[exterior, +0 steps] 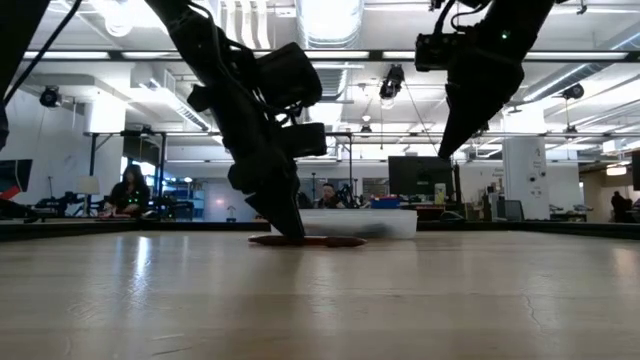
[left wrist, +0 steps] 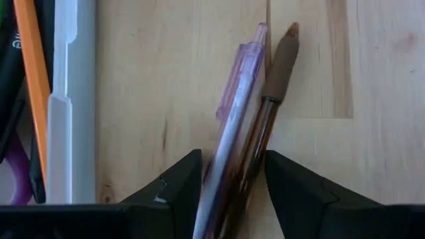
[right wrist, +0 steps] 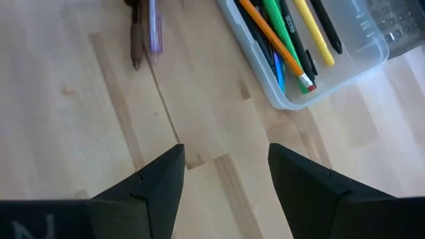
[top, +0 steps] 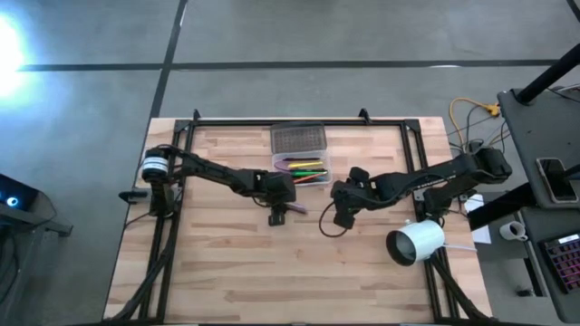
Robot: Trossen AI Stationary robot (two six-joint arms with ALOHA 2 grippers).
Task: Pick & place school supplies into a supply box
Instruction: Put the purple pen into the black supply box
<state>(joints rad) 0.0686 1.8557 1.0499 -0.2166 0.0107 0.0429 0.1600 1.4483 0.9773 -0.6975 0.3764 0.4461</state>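
A translucent purple pen [left wrist: 236, 99] and a dark red pen [left wrist: 275, 86] lie side by side on the table, just near of the supply box [top: 302, 168]. My left gripper [left wrist: 232, 182] is down at the table [exterior: 290, 230], part open around both pens. The clear box sits with its grey lid [top: 299, 138] open flat behind it and holds orange, green, yellow and black pens [right wrist: 292, 40]. A purple scissors handle [left wrist: 16, 179] shows inside it. My right gripper [right wrist: 226, 166] hangs open above the table [top: 340, 213], to the right of the pens, touching nothing. My left gripper has the two pens between its part-open fingers [left wrist: 182, 189], not yet pinched. The fingers come from above, pointing down, and lie across the pens. In the low view the pens [exterior: 320, 241] lie flat on the table.
A white cylinder [top: 417, 243] lies on the table's right side, near the right arm's base. Bare wood stretches across the near half of the table [top: 272, 281]. People and desks show in the room beyond the far edge [exterior: 130, 190].
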